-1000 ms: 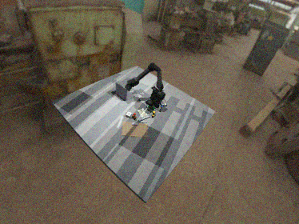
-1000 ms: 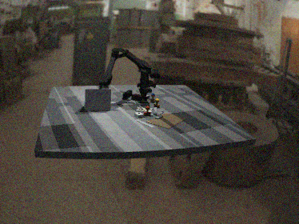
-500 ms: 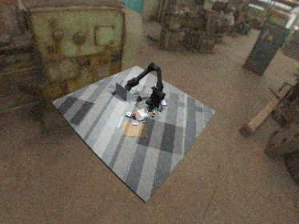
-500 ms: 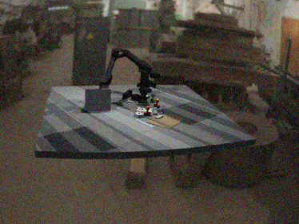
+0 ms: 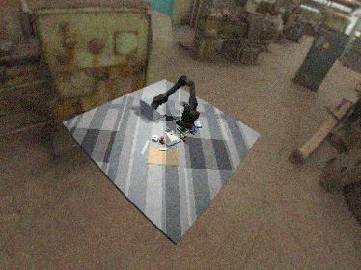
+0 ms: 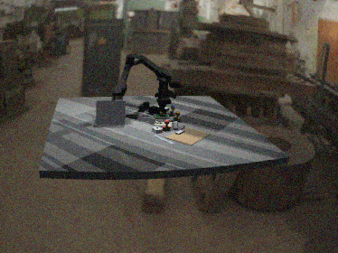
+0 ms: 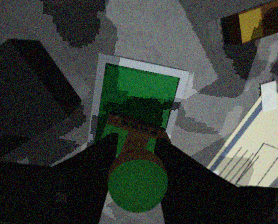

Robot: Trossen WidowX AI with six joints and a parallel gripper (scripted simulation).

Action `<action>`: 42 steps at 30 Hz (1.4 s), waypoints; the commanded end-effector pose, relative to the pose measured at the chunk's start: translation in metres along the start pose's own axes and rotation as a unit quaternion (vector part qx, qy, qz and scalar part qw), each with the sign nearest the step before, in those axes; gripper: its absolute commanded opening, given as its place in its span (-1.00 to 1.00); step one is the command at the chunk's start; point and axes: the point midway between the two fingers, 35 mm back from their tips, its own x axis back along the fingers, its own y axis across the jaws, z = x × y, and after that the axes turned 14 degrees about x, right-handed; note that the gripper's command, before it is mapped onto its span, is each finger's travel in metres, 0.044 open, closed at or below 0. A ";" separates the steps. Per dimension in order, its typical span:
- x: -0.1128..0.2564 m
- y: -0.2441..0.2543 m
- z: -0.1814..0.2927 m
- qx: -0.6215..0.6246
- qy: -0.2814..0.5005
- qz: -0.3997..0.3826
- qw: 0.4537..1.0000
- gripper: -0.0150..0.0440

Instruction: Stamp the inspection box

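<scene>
My gripper [image 7: 136, 142] [image 5: 185, 125] is shut on a stamp [image 7: 137, 185] with a round green top and a brown handle and base. The stamp's base overlaps the near part of the green ink pad [image 7: 145, 83] in the wrist view; whether it touches the pad cannot be told. The pad has a pale rim and lies under the gripper. The cream card [image 7: 257, 145] [image 5: 171, 137] lies to the right in the wrist view, with a blue stripe and part of a printed outline showing. The stamp's underside and lettering are hidden.
A stamp with a red knob [image 5: 162, 139] [image 6: 166, 122] stands near the card, beside a small white item [image 5: 154, 138] [image 6: 157, 129]. A tan sheet [image 5: 162, 157] [image 6: 189, 137] lies in front. A yellow and dark object [image 7: 250, 26] is beyond the card. A grey panel [image 5: 149, 111] [image 6: 109, 113] stands beside the arm.
</scene>
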 end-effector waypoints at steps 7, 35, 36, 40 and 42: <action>0.010 0.000 -0.001 0.003 -0.001 0.000 1.000 -0.49; 0.051 -0.001 -0.001 0.005 -0.001 0.000 1.000 -0.49; 0.051 -0.002 0.000 0.011 -0.001 0.000 1.000 -0.49; 0.051 -0.011 0.003 0.064 -0.001 0.001 0.998 -0.49; 0.051 -0.016 0.004 0.091 -0.001 0.002 0.996 -0.49</action>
